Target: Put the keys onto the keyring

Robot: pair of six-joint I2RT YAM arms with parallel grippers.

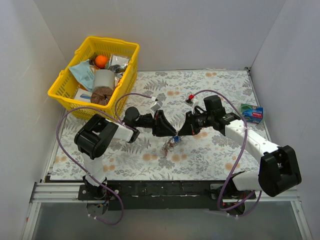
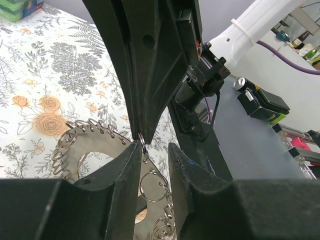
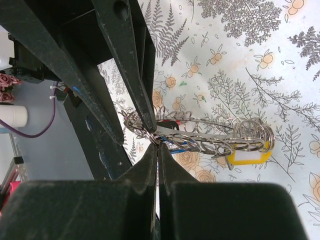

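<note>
The keyring [image 1: 168,145], a flat silvery ring edged with small split rings, hangs above the table between my two grippers. My right gripper [image 3: 159,149] is shut on one small ring at the keyring's [image 3: 210,137] edge. My left gripper [image 2: 154,150] is open, its jaws apart round the keyring's [image 2: 85,145] edge, and one finger [image 2: 115,175] touches it. A yellow tag [image 3: 247,156] and blue and red bits hang on the ring. A red clip [image 1: 191,97] and a white clip sit on my arms' purple cables behind the grippers.
A yellow basket [image 1: 95,75] full of items stands at the back left. A small green carton [image 1: 251,113] sits at the right by the wall. White walls close in the floral tablecloth [image 1: 215,150] on three sides.
</note>
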